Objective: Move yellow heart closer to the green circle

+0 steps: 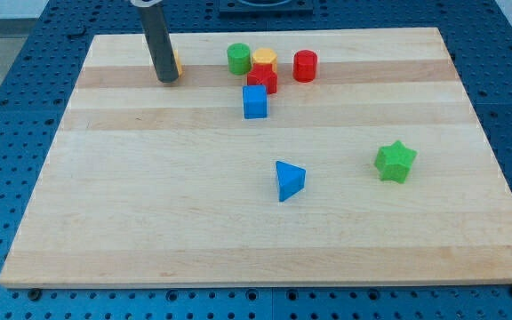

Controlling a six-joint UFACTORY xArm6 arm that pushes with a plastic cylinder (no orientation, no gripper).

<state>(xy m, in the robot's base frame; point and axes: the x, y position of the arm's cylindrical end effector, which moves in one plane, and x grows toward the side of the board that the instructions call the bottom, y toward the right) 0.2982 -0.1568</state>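
Note:
My tip [167, 79] rests on the board near the view's top left. A sliver of a yellow block [177, 62] shows just right of the rod and touches it; most of it is hidden, so I cannot make out its shape. The green circle [238, 59] stands to the right of it, about a block's width or more away, at the view's top centre.
A second yellow block [264, 60] sits right of the green circle, with a red block [262, 80] below it and a red cylinder [305, 65] further right. A blue cube [255, 101] lies below these. A blue triangle [289, 180] and a green star [396, 162] lie lower right.

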